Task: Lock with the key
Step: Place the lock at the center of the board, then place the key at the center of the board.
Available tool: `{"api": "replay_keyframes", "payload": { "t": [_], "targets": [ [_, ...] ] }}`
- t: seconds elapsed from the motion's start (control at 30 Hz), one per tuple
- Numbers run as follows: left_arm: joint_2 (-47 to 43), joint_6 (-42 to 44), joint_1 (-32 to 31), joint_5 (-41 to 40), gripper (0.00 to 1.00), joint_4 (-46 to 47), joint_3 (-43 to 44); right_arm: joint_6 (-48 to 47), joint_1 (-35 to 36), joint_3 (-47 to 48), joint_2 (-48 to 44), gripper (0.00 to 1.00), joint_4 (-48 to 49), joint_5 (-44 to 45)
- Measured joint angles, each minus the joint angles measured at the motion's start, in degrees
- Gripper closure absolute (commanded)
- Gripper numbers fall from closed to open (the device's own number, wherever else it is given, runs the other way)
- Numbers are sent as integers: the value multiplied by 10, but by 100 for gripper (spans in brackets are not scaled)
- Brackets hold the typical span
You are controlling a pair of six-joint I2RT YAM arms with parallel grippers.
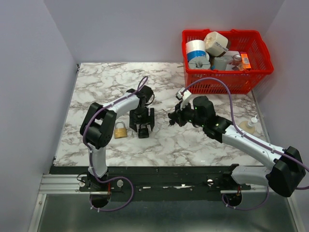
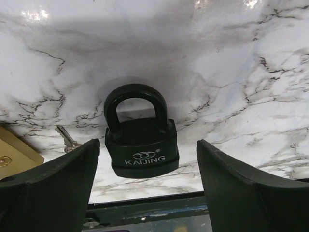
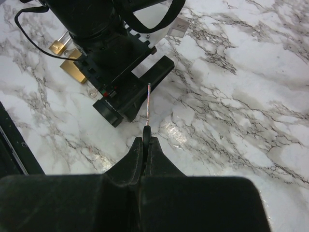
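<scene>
Fingers [image 2: 63,179] of our left gripper [image 1: 143,123], spread wide, flank the black padlock [image 2: 141,140]; our right gripper [image 3: 145,145] pinches the key [image 3: 148,104], blade pointing toward that padlock.

Between my 2 matte black left fingers [image 2: 53,188] sits a glossy black padlock [image 2: 141,140] with white KAIJING lettering and a white emblem. Just outside my left-hand finger there is a yellow brass padlock [image 2: 14,152]. Under them the marble table [image 2: 241,72] is white with grey and black veining. My black right fingers [image 3: 130,162] pinch a thin silver metal key [image 3: 147,104], its blade glinting pink.
</scene>
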Motion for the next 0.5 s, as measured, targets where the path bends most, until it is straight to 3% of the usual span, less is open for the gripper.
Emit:
{"api": "replay_keyframes", "payload": {
  "t": [0.2,0.5],
  "targets": [
    [-22,0,10,7,1,8,13,19,-2,-7,3,99,0,-5],
    [-230,-20,116,37,1,128,-13,67,-5,-39,16,99,26,-101]
  ]
}}
